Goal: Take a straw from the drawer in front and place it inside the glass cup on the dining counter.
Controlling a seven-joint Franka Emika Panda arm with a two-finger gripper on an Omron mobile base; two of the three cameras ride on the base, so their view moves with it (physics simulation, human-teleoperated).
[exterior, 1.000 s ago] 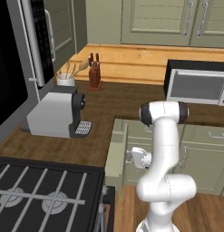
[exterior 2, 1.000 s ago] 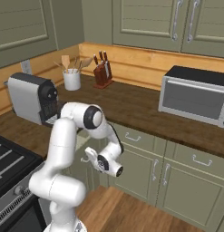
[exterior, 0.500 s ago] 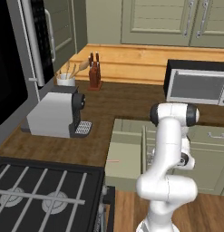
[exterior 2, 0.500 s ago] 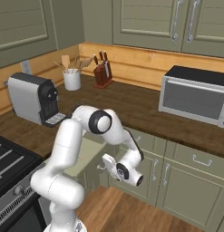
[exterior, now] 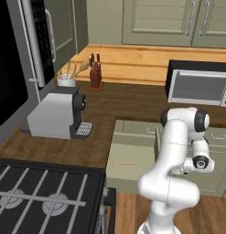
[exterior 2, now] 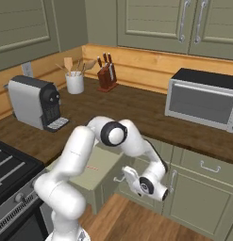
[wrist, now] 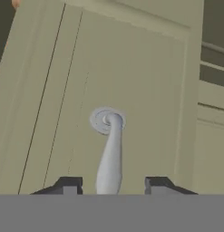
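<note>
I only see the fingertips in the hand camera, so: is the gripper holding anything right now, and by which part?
Nothing is held. The gripper stands open, its fingertips apart on either side of the drawer handle, not clamped on it. The straw lies inside.

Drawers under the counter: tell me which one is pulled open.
The drawer nearest the stove, left of the arm, is open: its box sticks out with the straw lying inside. The handle at the gripper is this drawer's.

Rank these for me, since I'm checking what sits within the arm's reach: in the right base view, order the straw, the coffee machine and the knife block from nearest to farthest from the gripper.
From the gripper:
1. The straw, just to its left in the open drawer.
2. The coffee machine, far left on the counter.
3. The knife block, at the back wall.
</note>
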